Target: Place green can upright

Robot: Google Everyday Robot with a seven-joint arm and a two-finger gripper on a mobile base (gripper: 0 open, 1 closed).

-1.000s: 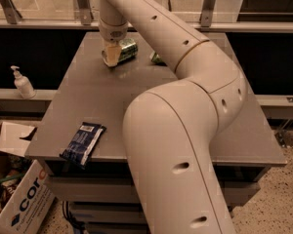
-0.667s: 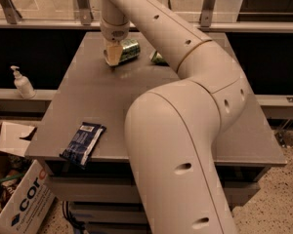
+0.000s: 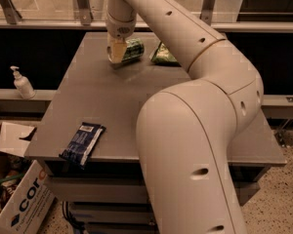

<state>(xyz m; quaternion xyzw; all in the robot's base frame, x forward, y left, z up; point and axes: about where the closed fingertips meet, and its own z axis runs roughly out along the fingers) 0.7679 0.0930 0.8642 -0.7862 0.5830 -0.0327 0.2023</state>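
The green can (image 3: pixel 135 48) lies on its side at the far middle of the grey table (image 3: pixel 112 106). My gripper (image 3: pixel 118 53) reaches down from the long white arm and its pale fingers (image 3: pixel 117 50) are closed over the can's left end. The can's right part sticks out to the right of the fingers, just above the tabletop. Its left end is hidden behind the fingers.
A green crinkly snack bag (image 3: pixel 163 55) lies just right of the can. A dark blue packet (image 3: pixel 83 143) lies near the table's front left edge. A sanitizer bottle (image 3: pixel 21 83) stands on a ledge to the left. A cardboard box (image 3: pixel 17 201) sits on the floor.
The gripper and the green can have shifted slightly to the right together. Nothing else has moved.
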